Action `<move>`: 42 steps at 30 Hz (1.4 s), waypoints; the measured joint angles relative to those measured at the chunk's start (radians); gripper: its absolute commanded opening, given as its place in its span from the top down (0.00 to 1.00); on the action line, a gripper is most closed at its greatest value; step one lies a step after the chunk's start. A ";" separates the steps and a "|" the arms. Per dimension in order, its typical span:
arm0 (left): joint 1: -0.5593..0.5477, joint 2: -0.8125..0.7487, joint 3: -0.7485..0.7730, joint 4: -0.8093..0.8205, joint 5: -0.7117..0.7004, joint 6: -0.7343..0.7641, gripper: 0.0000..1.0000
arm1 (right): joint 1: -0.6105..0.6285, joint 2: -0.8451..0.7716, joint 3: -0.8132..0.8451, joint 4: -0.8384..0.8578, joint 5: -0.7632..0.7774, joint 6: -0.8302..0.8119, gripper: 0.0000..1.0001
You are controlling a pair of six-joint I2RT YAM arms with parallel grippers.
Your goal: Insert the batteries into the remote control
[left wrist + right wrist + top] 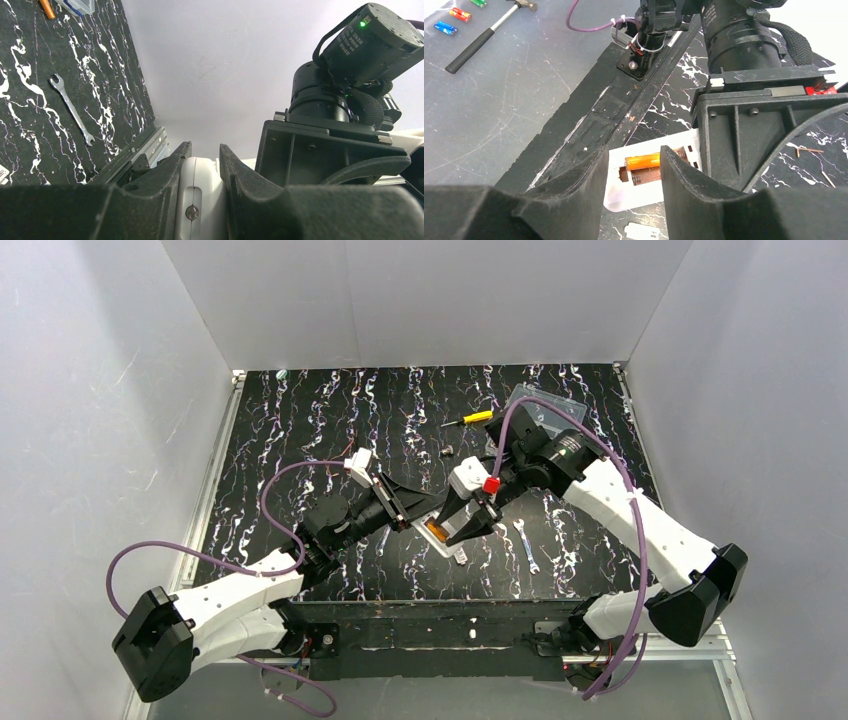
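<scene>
Clamping the remote control (629, 197) by one end, the left gripper (419, 521) is seen tightly closed. In the left wrist view its dark fingers (160, 185) are pressed against the white casing on either side. The remote control is held low over the table (300, 420), about midway between the left and right edges and nearer the near edge than the far one. Whether it rests on the surface cannot be told. Its back is turned upward and the recessed compartment is exposed.

One orange battery (642, 161) is seated in one bay of that compartment. The bay beside it is shown only as a dark, coppery recess, and it cannot be told whether a second cell is in it.

The right gripper (634, 150) is positioned directly above the compartment with its jaws parted. The battery is framed in the gap between them, and a strip of white casing is visible between one finger and the battery's end, so nothing is grasped.

A small white cover piece (461, 556) is laid on the table just beside the remote control, toward the near edge. A wrench (527, 545) is laid flat near it, toward the right edge. A yellow-handled screwdriver (470, 418) and a clear plastic box (545, 405) are placed toward the far edge, the box close to the far right corner. Beyond the table's near edge, a hammer (489, 30) is seen on the grey floor.
</scene>
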 measured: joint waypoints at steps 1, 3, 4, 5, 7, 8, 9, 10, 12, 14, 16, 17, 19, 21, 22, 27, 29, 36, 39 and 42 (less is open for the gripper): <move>0.000 0.000 0.000 0.000 0.000 0.000 1.00 | 0.003 0.003 0.000 0.000 -0.001 -0.003 0.49; 0.000 0.002 0.002 0.000 0.002 -0.001 1.00 | 0.006 0.007 -0.002 0.000 -0.003 -0.008 0.49; 0.000 0.003 0.005 -0.001 0.003 -0.002 1.00 | 0.008 0.010 -0.004 -0.001 -0.004 -0.010 0.49; 0.000 0.005 0.007 0.000 0.004 -0.003 1.00 | 0.008 0.012 -0.004 -0.003 -0.004 -0.013 0.49; 0.000 0.005 0.010 0.001 0.007 -0.005 1.00 | 0.009 0.019 -0.004 -0.005 -0.006 -0.018 0.49; 0.000 0.006 0.011 0.001 0.009 -0.006 1.00 | 0.009 0.023 -0.004 -0.007 -0.007 -0.019 0.49; 0.000 0.006 0.013 0.002 0.010 -0.007 1.00 | 0.009 0.027 -0.004 -0.010 -0.007 -0.021 0.49; 0.000 0.007 0.014 0.003 0.011 -0.007 1.00 | 0.009 0.030 -0.004 -0.013 -0.007 -0.022 0.49; 0.000 0.008 0.016 0.002 0.014 -0.007 1.00 | 0.009 0.037 -0.004 -0.015 -0.011 -0.026 0.49; 0.000 0.009 0.016 -0.002 0.017 -0.007 1.00 | 0.008 0.043 -0.004 -0.018 -0.015 -0.032 0.49; 0.000 0.009 0.017 -0.005 0.019 -0.007 1.00 | 0.009 0.047 -0.004 -0.021 -0.021 -0.040 0.49; 0.000 0.009 0.017 -0.007 0.019 -0.007 1.00 | 0.009 0.049 -0.004 -0.022 -0.022 -0.044 0.49; 0.000 0.009 0.017 -0.009 0.021 -0.007 1.00 | 0.009 0.053 -0.004 -0.024 -0.026 -0.048 0.49; 0.000 0.009 0.017 -0.013 0.021 -0.007 1.00 | 0.009 0.058 -0.004 -0.027 -0.030 -0.052 0.50; 0.000 0.009 0.017 -0.014 0.021 -0.007 1.00 | 0.009 0.060 -0.004 -0.029 -0.030 -0.055 0.50; 0.000 0.009 0.017 -0.017 0.022 -0.007 1.00 | 0.009 0.063 -0.004 -0.031 -0.031 -0.067 0.54; 0.000 0.011 0.017 -0.016 0.022 -0.007 1.00 | 0.009 0.065 -0.004 -0.031 -0.032 -0.070 0.55; 0.000 0.017 0.017 -0.012 0.019 -0.011 1.00 | 0.008 0.072 -0.004 -0.030 -0.037 -0.075 0.58; 0.000 0.017 0.017 -0.008 0.018 -0.015 1.00 | 0.009 0.072 -0.003 -0.030 -0.041 -0.078 0.59; 0.000 0.017 0.017 -0.005 0.016 -0.018 1.00 | 0.008 0.073 -0.002 -0.031 -0.042 -0.079 0.60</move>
